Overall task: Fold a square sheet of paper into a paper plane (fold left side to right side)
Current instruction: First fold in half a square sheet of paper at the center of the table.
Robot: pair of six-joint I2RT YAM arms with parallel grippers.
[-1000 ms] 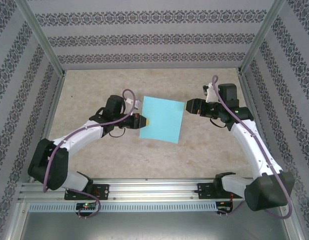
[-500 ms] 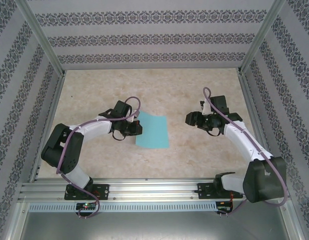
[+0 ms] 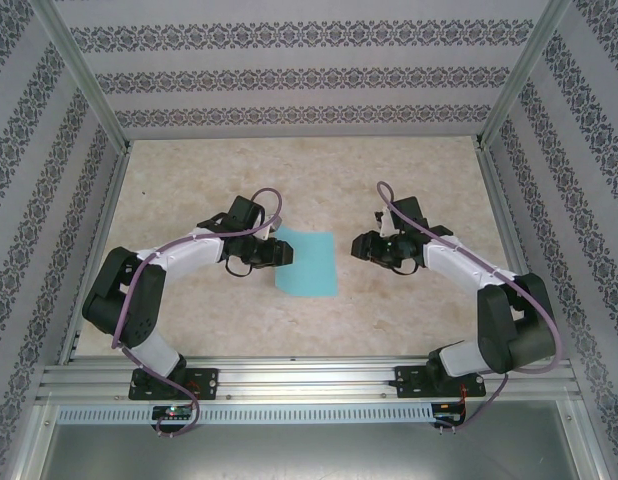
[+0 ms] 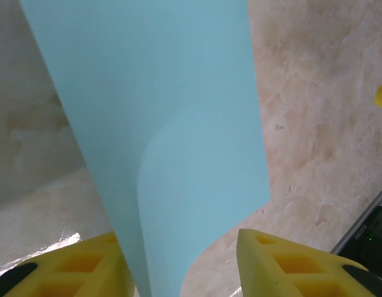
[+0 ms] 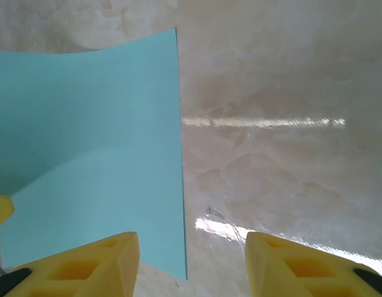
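The left jaws stand apart, with the left edge of the square sheet of paper [image 3: 307, 264] between them, not clamped. The sheet lies curved on the counter [image 3: 189, 180]. The right jaws, also apart, are just beside its right edge. A second before, the sheet looked wider, pinched by the left jaws.

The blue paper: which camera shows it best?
The top camera. It shows almost the whole blue paper lying on the table. The left wrist camera sees the paper close, but cut off. The right wrist camera also sees just part of the paper.
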